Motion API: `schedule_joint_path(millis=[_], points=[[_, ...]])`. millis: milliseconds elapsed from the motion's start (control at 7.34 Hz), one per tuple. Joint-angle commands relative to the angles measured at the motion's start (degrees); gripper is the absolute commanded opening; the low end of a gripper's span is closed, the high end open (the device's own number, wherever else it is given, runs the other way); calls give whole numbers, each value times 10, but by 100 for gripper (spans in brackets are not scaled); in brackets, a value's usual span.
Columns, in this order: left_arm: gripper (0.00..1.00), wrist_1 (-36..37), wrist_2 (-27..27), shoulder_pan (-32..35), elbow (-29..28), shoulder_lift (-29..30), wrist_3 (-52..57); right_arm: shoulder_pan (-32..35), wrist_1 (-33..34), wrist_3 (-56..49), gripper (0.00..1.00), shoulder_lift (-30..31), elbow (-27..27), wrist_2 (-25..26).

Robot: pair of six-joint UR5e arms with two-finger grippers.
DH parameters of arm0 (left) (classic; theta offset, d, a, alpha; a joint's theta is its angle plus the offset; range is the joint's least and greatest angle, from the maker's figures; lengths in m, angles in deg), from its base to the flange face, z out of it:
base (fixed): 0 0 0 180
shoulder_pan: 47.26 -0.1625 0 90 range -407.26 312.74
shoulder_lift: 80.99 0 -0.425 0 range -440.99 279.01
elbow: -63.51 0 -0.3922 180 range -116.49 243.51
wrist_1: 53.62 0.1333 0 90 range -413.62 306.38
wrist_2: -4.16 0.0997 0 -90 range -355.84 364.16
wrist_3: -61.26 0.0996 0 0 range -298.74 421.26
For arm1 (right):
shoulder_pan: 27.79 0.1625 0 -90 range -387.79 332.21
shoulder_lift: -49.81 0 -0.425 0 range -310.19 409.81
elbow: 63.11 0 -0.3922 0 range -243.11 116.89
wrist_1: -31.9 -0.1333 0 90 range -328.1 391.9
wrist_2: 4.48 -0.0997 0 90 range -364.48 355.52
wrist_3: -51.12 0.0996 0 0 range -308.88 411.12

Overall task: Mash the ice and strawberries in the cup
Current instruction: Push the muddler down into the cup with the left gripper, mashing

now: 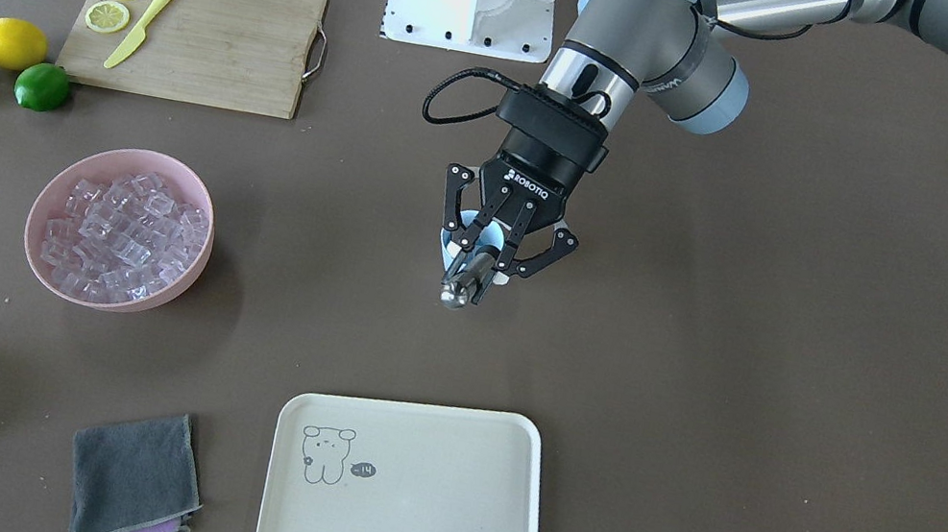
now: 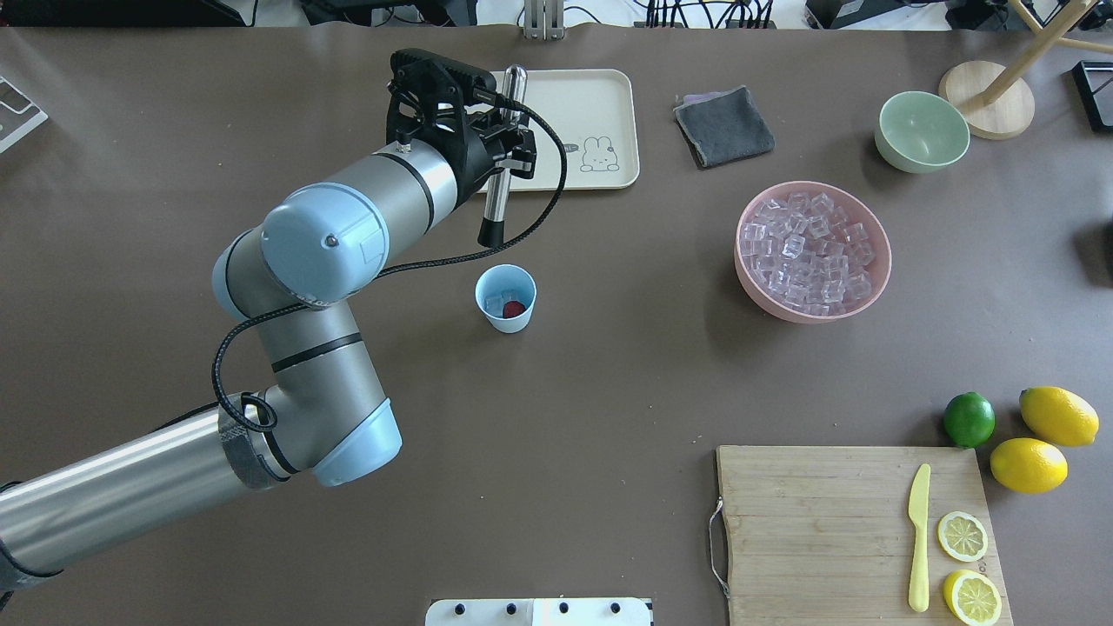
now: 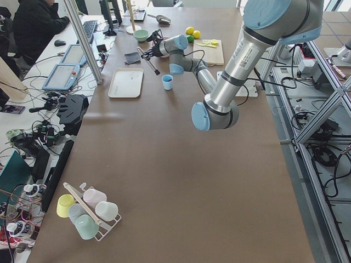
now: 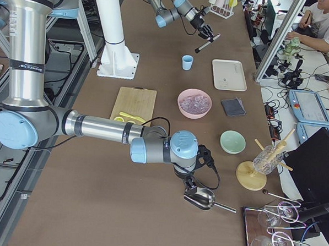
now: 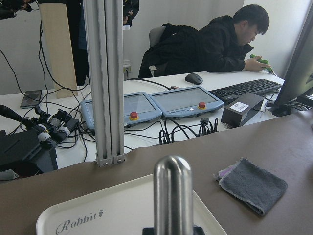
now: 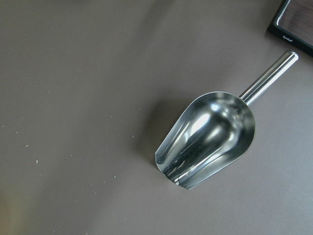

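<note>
Steel is what the left gripper (image 2: pixel 509 143) has hold of: its fingers are clamped round the shaft of a steel muddler (image 2: pixel 497 202). The tool hangs tilted, black tip down, over the counter (image 2: pixel 609 391) between the cream tray (image 2: pixel 609 87) and the light-blue cup (image 2: pixel 508 323). The tip sits near the cup's far rim but not over its mouth, and the left side view shows it raised clear of the cup. Inside the cup lie one small red strawberry (image 2: pixel 514 309) and a piece or two of clear ice (image 2: pixel 495 303). The berry looks whole, so I judge the mashing not yet begun; the step in hand is bringing the tool to the cup. The next move calls for righting the muddler, centring its tip over the mouth and pressing down gently, since the cup stands unheld and looks light enough to tip or slide. The right gripper (image 4: pixel 193 184) hovers far off above a metal scoop (image 6: pixel 208 139) lying on the counter; whether it is open or closed I cannot tell.
</note>
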Motion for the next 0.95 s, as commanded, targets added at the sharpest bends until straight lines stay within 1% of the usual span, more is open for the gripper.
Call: schedule_joint_path(millis=[0, 136, 817], points=[[0, -3, 21, -20, -15, 0, -15, 0, -1, 0, 99, -11, 13, 0], [0, -6, 21, -25, -24, -1, -17, 0, -1, 0, 99, -12, 15, 0], [0, -7, 22, -42, -19, -10, -17, 0, -2, 3, 99, -10, 13, -1]])
